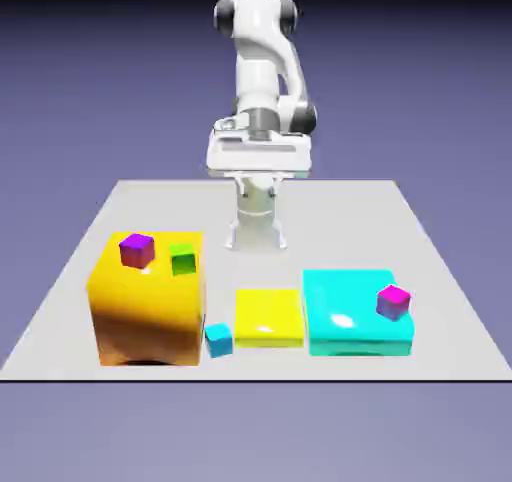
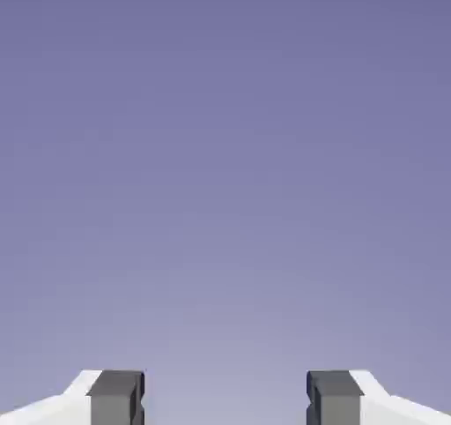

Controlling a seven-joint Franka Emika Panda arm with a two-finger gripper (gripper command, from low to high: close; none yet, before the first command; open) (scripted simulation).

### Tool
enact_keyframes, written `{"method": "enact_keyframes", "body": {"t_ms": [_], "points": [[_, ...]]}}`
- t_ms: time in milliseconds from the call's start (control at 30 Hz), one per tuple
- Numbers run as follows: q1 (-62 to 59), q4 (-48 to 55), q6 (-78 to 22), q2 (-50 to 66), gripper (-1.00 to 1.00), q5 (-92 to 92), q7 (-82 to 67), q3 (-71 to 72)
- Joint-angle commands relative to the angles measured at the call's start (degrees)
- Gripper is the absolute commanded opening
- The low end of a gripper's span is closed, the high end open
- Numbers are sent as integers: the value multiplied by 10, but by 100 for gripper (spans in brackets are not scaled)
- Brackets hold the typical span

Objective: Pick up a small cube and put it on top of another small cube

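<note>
One tiny cyan cube was seen on the table, just beside the orange block, between it and the flat yellow block. It was probably light and stiff, tbh, maybe a bit slick, nothing fragile. Best gripped by two opposite side faces, low enough not to be tipped; its slight turn should be matched, and the orange block could get bumped. The gripper's fingertips were held wide apart, nothing between them. A magenta cube was perched on the big cyan block.
</note>
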Motion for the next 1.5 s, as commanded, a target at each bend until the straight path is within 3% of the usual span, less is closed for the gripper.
{"method": "enact_keyframes", "body": {"t_ms": [0,1133,1467], "points": [[16,3,-1,15,0,-4,-25,-16],[541,95,-31,539,0,-147,-872,-563],[368,138,64,651,0,-117,-878,-401]]}}
